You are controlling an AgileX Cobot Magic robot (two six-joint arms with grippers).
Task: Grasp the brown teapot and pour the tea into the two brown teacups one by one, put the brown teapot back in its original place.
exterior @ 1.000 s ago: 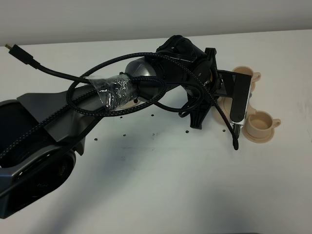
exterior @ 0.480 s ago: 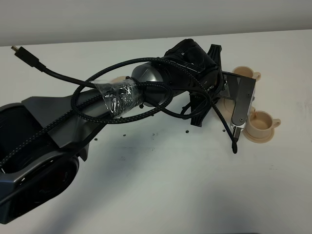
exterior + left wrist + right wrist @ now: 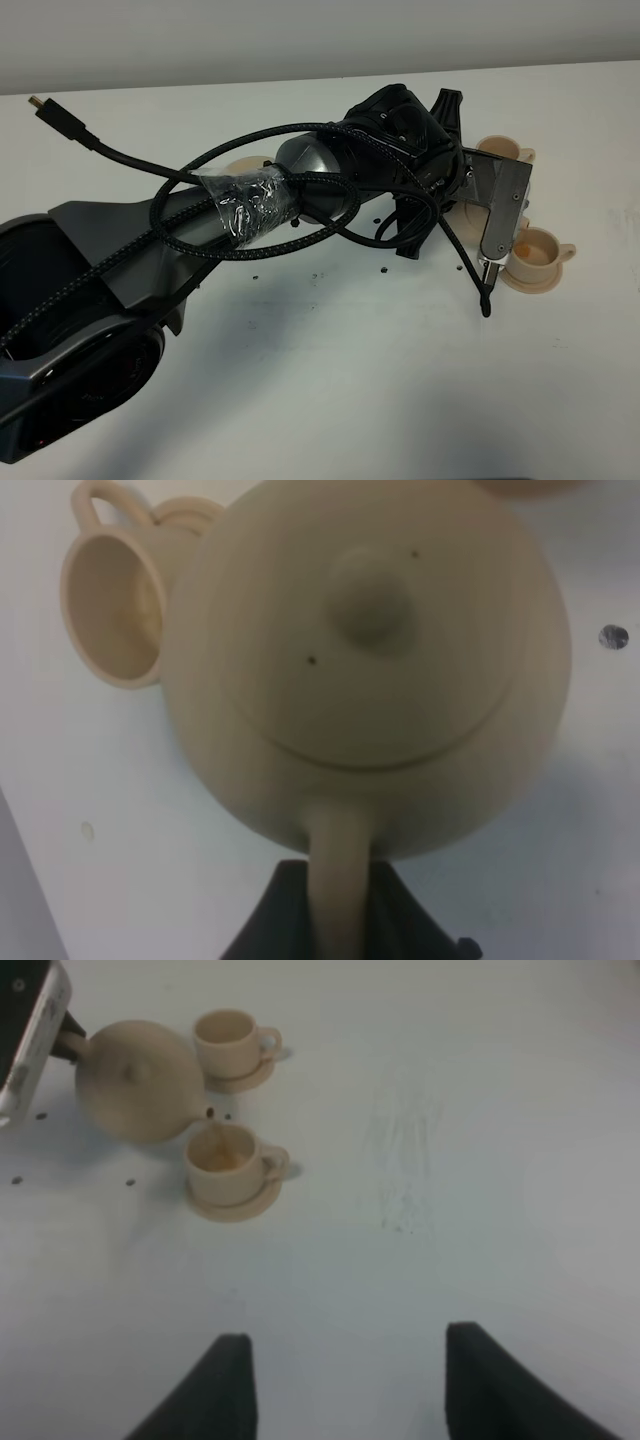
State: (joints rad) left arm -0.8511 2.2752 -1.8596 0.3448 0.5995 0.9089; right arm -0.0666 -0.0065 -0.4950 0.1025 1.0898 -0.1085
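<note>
In the left wrist view the brown teapot (image 3: 370,670) fills the frame, and my left gripper (image 3: 340,920) is shut on its loop handle. The right wrist view shows the teapot (image 3: 140,1080) tipped over the nearer brown teacup (image 3: 225,1165), with a thin stream of tea falling into it. The other teacup (image 3: 230,1040) stands on its saucer just behind. From the high camera both teacups (image 3: 535,250) (image 3: 505,150) show, but the left arm hides most of the teapot. The original place, a wide tan saucer (image 3: 245,165), peeks out behind the cables. My right gripper (image 3: 345,1390) hangs open and holds nothing.
The left arm (image 3: 330,180) and its looped black cables (image 3: 190,190) stretch across the middle of the white table (image 3: 350,370). A loose cable plug (image 3: 55,115) sticks out at the far left. Small dark holes (image 3: 385,268) dot the tabletop.
The left wrist has swung right and rolled further, tipping the teapot over the nearer teacup. Tea now shows in that cup.
</note>
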